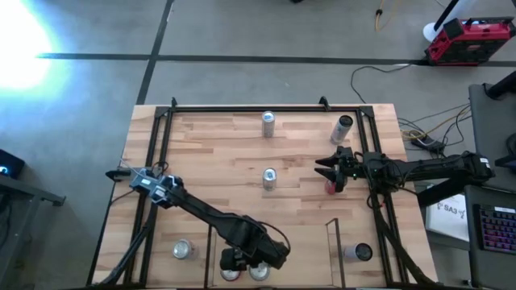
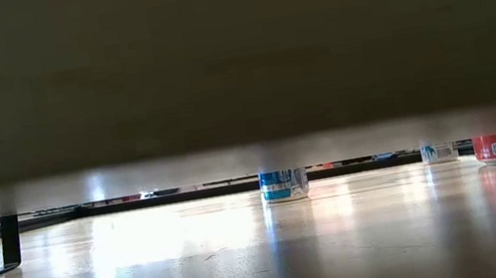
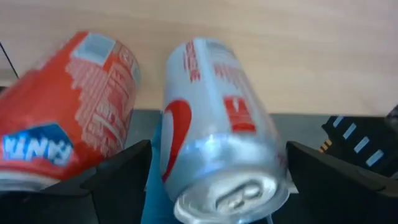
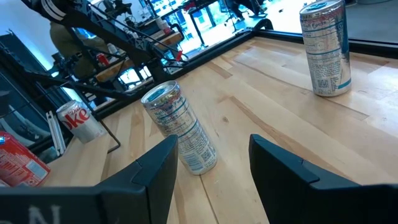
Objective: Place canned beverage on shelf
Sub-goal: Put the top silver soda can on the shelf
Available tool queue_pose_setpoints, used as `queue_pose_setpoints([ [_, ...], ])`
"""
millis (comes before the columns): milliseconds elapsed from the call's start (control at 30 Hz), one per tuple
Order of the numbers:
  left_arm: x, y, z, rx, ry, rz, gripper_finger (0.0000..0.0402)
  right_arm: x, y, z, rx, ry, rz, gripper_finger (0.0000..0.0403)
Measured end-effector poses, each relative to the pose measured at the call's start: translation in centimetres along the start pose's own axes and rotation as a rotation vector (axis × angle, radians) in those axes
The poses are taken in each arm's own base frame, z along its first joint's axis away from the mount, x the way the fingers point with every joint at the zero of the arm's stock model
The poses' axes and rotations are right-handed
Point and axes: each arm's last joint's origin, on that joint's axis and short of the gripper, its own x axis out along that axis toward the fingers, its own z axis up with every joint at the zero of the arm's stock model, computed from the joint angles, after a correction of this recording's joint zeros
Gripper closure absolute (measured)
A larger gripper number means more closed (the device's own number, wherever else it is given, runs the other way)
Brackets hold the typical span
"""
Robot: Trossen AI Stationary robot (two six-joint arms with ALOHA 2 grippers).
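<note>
Left tool: we see it spread around the silver can in the shelf — unclamped.
Right tool: part open, empty.
Risk: we could tip it withdrawing — orange can touching.

Glare blooms at ten o'clock in the high view; low view mostly dark, the surface reflective; cans blurred.

The high view looks straight down on the whole tabletop. The low view sits at surface height, facing level across the wood beneath a dark overhang. The left wrist view sits close above two cans; the right wrist view looks across the tabletop.
</note>
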Motion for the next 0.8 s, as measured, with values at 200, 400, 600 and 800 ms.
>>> queue_pose_setpoints([
  [200,-0.3,-0.7,1.0,0.001,-0.004,-0.005,0.005,0.0,0.0,0.0,0.0,0.0,0.0,0.022],
  [400,-0.6,-1.2,1.9,-0.011,-0.019,-0.002,0.005,0.0,0.0,0.0,0.0,0.0,0.0,0.022],
  [600,-0.7,-1.6,2.2,-0.005,-0.004,-0.014,0.005,0.0,0.0,0.0,0.0,0.0,0.0,0.022],
  [800,-0.7,-1.4,2.0,-0.015,0.014,0.002,0.005,0.0,0.0,0.0,0.0,0.0,0.0,0.022],
])
